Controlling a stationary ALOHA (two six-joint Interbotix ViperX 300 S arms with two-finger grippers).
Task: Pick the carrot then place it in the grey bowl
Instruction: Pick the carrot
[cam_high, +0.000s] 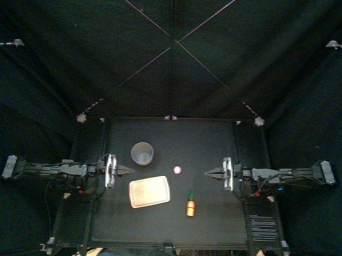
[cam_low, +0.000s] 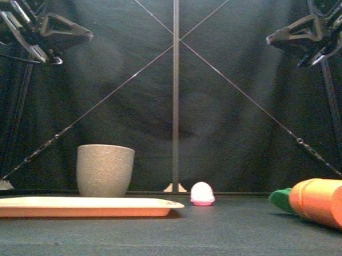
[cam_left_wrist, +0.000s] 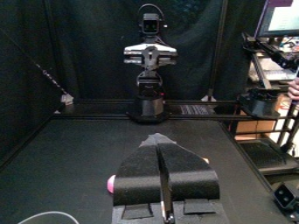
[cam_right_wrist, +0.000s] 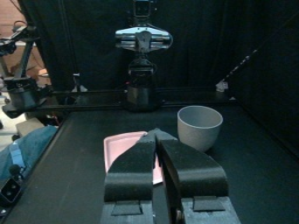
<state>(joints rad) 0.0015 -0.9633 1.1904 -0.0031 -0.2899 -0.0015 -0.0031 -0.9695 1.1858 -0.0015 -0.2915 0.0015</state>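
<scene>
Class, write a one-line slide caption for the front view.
Orange toy carrot lies at right, apart from the tall grey speckled cup behind the flat pink tray.

The black table (cam_high: 201, 135) carries a grey bowl (cam_high: 142, 152), pink tray (cam_high: 150, 191), carrot (cam_high: 190, 208) and small pink toy (cam_high: 178, 170).

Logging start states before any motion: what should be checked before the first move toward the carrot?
1. Carrot lying free on the table near the front edge: ok.
2. Nothing touching the carrot; the pink tray and the small pink toy lie apart from it: ok.
3. Grey bowl upright, mouth up: ok.
4. Bowl empty inside: ok.
5. Jaws open for a grasp: not ok; the left gripper and the right gripper are both shut.
6. Arms clear of the objects, resting at the table's sides: ok.
</scene>
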